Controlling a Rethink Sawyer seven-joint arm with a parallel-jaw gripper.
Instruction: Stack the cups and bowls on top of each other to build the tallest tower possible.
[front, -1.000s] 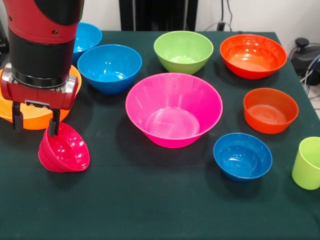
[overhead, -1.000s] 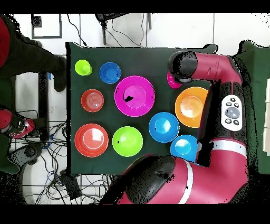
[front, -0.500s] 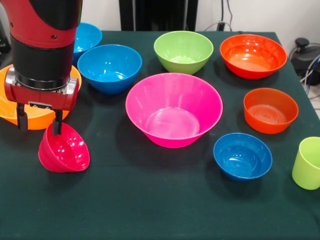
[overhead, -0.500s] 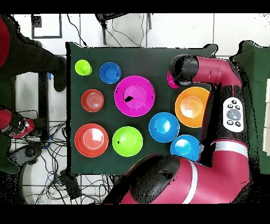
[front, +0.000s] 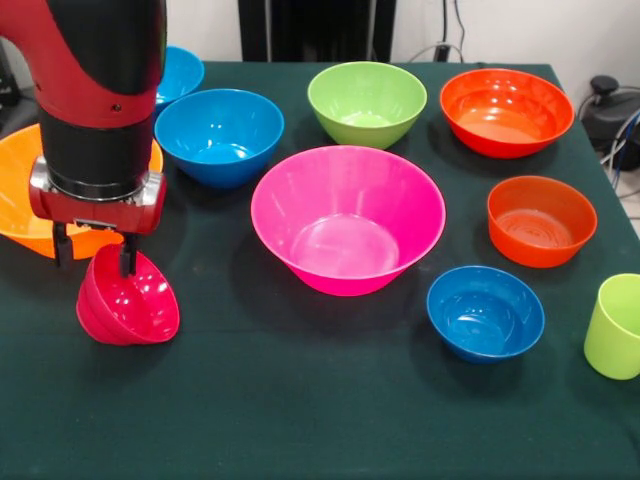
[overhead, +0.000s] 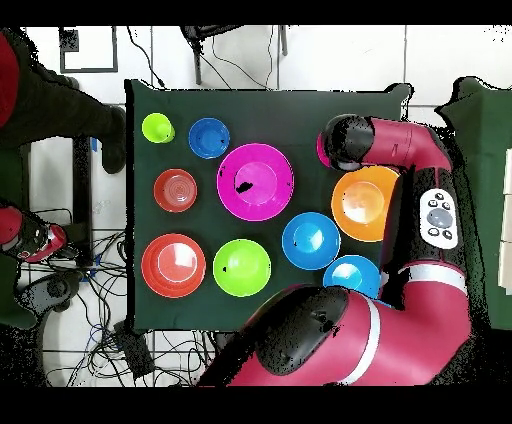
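A stack of two small crimson bowls (front: 128, 300) lies tipped on its side at the front left of the green table (front: 300, 420), its mouth facing up and right. My gripper (front: 95, 255) hangs right over its upper rim, open, with one finger (front: 127, 257) at the mouth and the other behind the stack. In the overhead view the wrist hides all but a sliver of the crimson bowls (overhead: 323, 152). The large pink bowl (front: 347, 220) stands mid-table, the lime cup (front: 615, 327) at the right edge. All other pieces stand apart, none stacked.
A large orange bowl (front: 20, 205) sits just behind the gripper. Two blue bowls (front: 219, 135) (front: 178, 70), a green bowl (front: 366, 103) and a big red-orange bowl (front: 506, 110) stand at the back. A smaller red-orange bowl (front: 540, 220) and a small blue bowl (front: 485, 312) stand right. A person (overhead: 40, 95) shows at the overhead view's left edge.
The gripper has shifted a little to the right in the front view, over the crimson stack's rim. The stack has not moved.
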